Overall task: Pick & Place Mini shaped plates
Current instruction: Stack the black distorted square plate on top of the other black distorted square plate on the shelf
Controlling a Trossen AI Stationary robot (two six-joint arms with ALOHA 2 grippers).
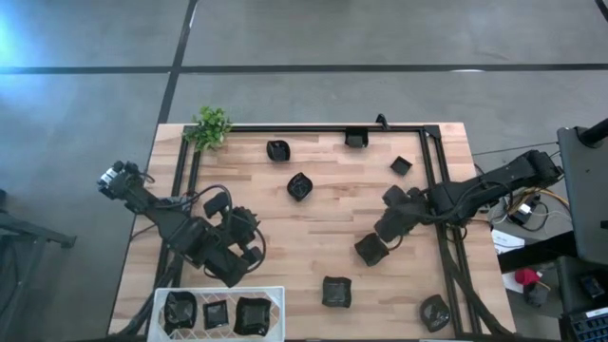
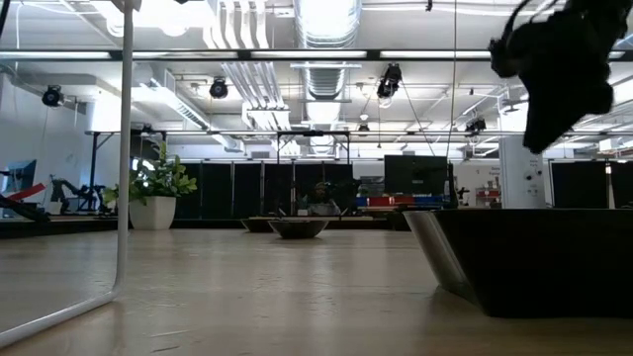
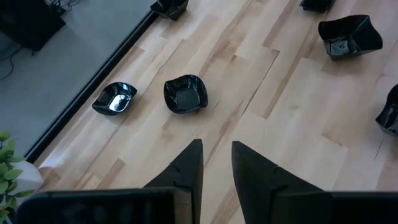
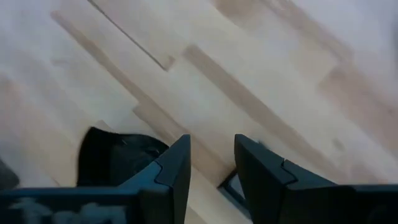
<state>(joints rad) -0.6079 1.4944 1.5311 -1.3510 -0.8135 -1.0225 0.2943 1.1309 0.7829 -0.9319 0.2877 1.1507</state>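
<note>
Several mini shaped plates, glossy black, lie scattered on the wooden table: one [image 1: 370, 250] in the middle right, others [image 1: 300, 186] [image 1: 335, 291] around it. Three more sit in a white tray [image 1: 218, 293] at the near left. My right gripper [image 1: 388, 226] hangs open just above the middle-right plate; in the right wrist view the gripper [image 4: 211, 152] points down at bare wood, with a dark plate [image 4: 115, 158] beside one finger. My left gripper [image 3: 216, 152] is open over the near left of the table [image 1: 242, 256], holding nothing, with two plates [image 3: 185, 93] [image 3: 115, 98] ahead of it.
A small green plant [image 1: 211, 126] stands at the far left corner. A black metal frame [image 1: 313, 127] runs along the far edge and down both sides. More plates lie at the far side [image 1: 356, 139] [image 1: 401, 165] and near right corner [image 1: 435, 312].
</note>
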